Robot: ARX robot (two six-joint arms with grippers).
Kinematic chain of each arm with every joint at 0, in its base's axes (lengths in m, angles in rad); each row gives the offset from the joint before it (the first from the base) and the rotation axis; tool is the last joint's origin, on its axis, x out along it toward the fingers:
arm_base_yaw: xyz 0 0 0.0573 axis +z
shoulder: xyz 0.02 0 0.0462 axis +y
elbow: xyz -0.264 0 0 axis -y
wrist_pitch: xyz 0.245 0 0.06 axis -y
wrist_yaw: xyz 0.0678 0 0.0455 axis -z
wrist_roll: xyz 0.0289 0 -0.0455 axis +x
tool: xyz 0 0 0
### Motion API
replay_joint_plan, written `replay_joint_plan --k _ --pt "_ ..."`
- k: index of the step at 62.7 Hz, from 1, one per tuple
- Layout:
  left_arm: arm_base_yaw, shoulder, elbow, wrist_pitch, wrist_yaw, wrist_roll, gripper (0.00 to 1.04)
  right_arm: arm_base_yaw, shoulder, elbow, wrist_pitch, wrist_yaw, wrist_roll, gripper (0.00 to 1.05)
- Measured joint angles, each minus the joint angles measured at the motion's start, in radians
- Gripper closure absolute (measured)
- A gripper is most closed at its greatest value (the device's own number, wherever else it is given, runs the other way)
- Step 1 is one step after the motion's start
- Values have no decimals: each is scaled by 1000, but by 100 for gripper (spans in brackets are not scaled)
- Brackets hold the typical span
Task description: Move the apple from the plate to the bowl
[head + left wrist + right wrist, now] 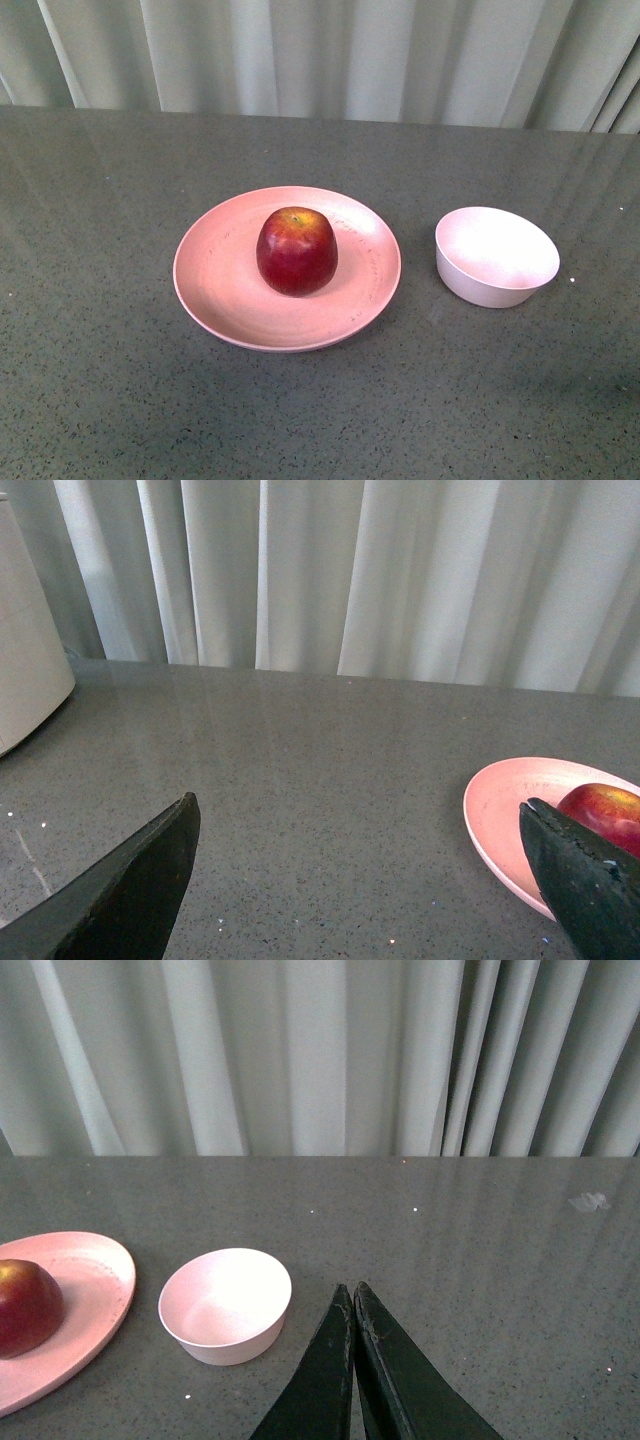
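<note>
Nearest the robot, neither arm shows in the front view; only the wrist cameras show them. The left hand (357,805) is spread wide, with bare table (100,380) between its two dark fingers and nothing held. The right hand (352,1288) is pressed closed, its fingertips meeting on nothing.

Further out on the grey speckled table sits the plate (215,290), a little to the left of the middle. The apple (296,250) stands on it near its centre, stem dimple up. It is round, so no axis favours one angle of approach over another.

Just beside the plate, on the right and not touching it, stands the bowl (470,285), which holds nothing. Behind everything hangs a pale curtain (300,50).

The move turns on side. The left wrist view shows the plate and apple just past one of the left hand's fingers. In the right wrist view the bowl lies between the right hand and the apple. So the left arm looks nearer the fruit and is already wide enough to take it. From there the carry would run rightward to the bowl.
</note>
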Motion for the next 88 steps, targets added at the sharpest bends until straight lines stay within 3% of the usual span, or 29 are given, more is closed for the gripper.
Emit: replay_joint_plan --k 20,27,48,82,88 --pt "0 0 0 0 0 0 9 1 -85 0 -85 0 0 103" --pt "0 0 0 0 0 0 9 2 -220 0 -246 0 0 103" --pt "0 0 0 0 0 0 9 2 -253 0 -258 0 -1 102" --pt "0 0 0 0 0 0 9 2 -253 0 -258 0 0 8" --pt "7 13 6 -21 25 -21 9 2 -253 0 -258 0 -1 9"
